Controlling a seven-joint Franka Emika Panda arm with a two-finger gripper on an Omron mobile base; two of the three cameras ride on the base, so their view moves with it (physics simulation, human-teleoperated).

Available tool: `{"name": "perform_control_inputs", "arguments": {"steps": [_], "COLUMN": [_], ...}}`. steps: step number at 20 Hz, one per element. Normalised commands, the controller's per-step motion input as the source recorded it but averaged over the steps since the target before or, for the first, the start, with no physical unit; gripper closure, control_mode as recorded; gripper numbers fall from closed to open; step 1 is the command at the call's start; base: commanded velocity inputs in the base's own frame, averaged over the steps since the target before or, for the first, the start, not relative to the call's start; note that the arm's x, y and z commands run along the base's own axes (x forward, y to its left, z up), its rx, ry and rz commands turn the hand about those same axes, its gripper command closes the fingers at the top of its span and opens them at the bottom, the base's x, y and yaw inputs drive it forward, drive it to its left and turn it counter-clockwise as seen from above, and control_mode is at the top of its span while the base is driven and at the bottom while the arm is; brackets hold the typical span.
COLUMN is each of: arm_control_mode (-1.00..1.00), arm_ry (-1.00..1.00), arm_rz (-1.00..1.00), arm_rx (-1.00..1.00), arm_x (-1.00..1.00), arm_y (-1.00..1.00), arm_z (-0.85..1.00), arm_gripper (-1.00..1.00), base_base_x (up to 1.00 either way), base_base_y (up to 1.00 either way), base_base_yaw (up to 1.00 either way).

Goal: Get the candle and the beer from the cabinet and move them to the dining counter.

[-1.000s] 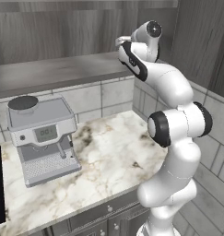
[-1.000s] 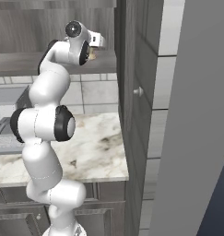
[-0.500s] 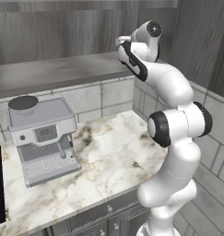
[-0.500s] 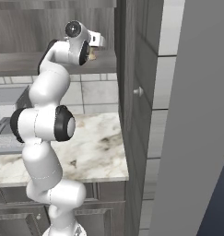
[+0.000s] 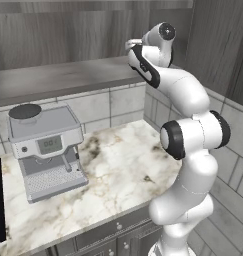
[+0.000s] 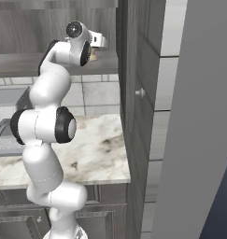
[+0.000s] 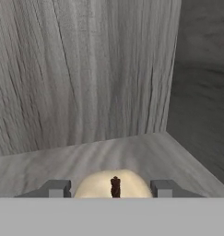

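Where seen from the hand: candle (image 7: 112,185) between pincer (image 7: 111,188) tips.

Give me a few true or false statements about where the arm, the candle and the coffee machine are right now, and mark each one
1. The candle sits between the pincer fingers. True.
2. The pincer is down at the marble worktop. False: it is up inside the cabinet, over its shelf.
3. The coffee machine stands on the worktop. True.
4. The candle lies on the worktop beside the coffee machine. False: it is on the cabinet shelf, at the pincer.
5. A cabinet door with a round knob stands open to the arm's right. True.
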Motion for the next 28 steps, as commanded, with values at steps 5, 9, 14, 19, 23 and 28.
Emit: {"name": "perform_control_inputs", "arguments": {"steps": [5,9,14,19,23,28], "arm_control_mode": [-1.0,-1.0,-1.0,-1.0,-1.0,-1.0], "arm_ry": [0.0,0.0,0.0,0.0,0.0,0.01], "arm_rz": [0.0,0.0,0.0,0.0,0.0,0.0], "arm_rx": [0.0,0.0,0.0,0.0,0.0,0.0], "arm_x": [0.0,-0.06,-0.35,-0.56,-0.72,-0.7], "arm_y": [0.0,0.0,0.0,0.0,0.05,0.08], "arm_z": [0.0,0.0,0.0,0.0,0.0,0.0], "arm_gripper": [1.0,1.0,1.0,1.0,1.0,1.0], "base_base_x": [0.0,0.0,0.0,0.0,0.0,0.0], "base_base_y": [0.0,0.0,0.0,0.0,0.0,0.0], "base_base_yaw": [0.0,0.0,0.0,0.0,0.0,0.0]}}
